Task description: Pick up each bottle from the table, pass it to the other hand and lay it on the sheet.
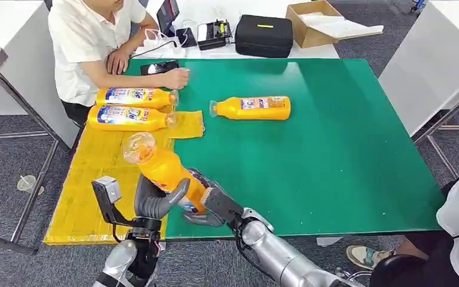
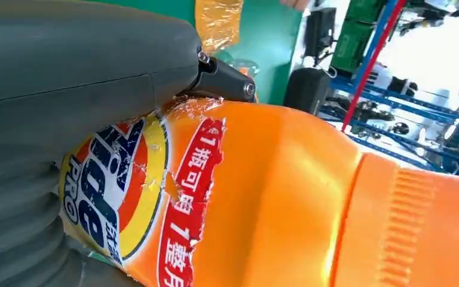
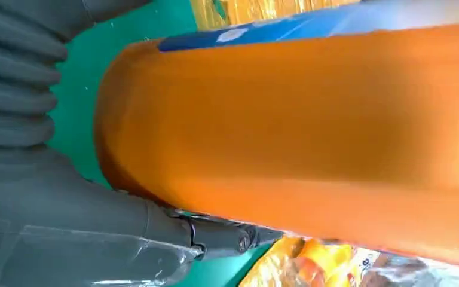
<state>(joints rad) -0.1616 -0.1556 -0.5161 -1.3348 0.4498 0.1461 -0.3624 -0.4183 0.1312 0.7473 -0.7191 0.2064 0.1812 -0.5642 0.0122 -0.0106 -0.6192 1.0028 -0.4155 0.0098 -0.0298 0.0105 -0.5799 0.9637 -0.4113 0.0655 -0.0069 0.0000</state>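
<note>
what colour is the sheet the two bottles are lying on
Yellow sheet, laid over the green table; the head view shows it best.

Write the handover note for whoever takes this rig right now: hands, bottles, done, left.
Left hand and right hand both grip the raised orange detergent bottle, mid-pass at the near table edge.
Two detergent bottles already lie on the yellow sheet, beside a seated person.
One bottle lies on the green table.
Left: finish this pass, lay it on the sheet, then handle the last bottle.
</note>
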